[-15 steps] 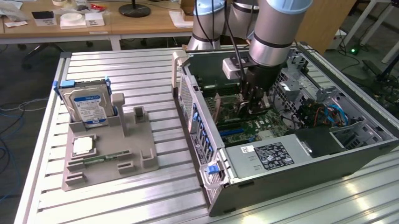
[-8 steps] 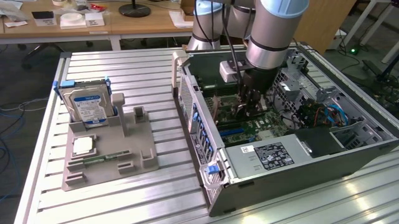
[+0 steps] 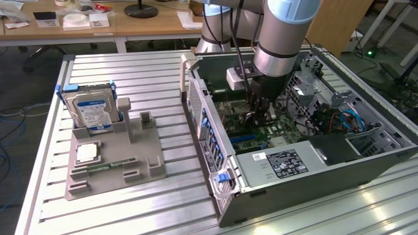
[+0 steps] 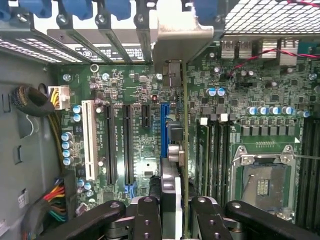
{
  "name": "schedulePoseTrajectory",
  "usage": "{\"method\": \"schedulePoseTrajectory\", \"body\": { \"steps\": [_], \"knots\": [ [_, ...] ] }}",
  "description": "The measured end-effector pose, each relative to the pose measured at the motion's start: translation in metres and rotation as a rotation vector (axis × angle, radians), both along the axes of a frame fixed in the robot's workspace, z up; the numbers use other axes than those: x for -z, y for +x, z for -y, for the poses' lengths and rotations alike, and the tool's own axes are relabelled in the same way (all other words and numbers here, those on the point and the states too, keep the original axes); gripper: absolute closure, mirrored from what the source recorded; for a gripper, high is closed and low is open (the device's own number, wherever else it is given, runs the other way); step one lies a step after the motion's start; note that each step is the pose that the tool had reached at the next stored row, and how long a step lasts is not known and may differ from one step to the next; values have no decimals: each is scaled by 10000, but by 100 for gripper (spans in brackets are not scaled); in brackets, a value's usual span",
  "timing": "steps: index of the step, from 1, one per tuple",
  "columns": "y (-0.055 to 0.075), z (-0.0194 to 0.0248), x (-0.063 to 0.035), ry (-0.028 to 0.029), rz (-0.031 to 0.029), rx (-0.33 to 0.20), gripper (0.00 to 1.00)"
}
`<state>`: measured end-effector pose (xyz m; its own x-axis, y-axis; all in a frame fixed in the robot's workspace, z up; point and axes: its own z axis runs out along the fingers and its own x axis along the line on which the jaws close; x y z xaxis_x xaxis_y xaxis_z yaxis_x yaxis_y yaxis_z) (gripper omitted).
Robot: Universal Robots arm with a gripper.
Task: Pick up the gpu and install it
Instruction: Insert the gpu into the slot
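While the gripper [image 4: 175, 217] holds it, the gpu [image 4: 181, 40] overhangs the motherboard [image 4: 250, 85].

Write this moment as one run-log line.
gripper: shut on gpu | pose: edge-on over motherboard | place: inside computer case

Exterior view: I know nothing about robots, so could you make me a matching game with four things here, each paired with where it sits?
Things:
1. hard drive
2. graphics card
3. processor chip
4. power supply box

Places:
A. lying flat on the grey holder
B. gripped in the pincer, inside the computer case
C. standing upright in the grey holder
D. sitting in a corner of the computer case, label facing up

Pairs: 1-C, 2-B, 3-A, 4-D
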<state>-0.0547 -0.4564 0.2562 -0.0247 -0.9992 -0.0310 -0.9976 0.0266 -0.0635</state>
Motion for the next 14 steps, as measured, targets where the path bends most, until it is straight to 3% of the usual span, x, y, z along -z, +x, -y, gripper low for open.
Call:
{"method": "schedulePoseTrajectory", "body": {
  "steps": [14],
  "knots": [
    [-90,25,120,0,1,1,72]
  ]
}}
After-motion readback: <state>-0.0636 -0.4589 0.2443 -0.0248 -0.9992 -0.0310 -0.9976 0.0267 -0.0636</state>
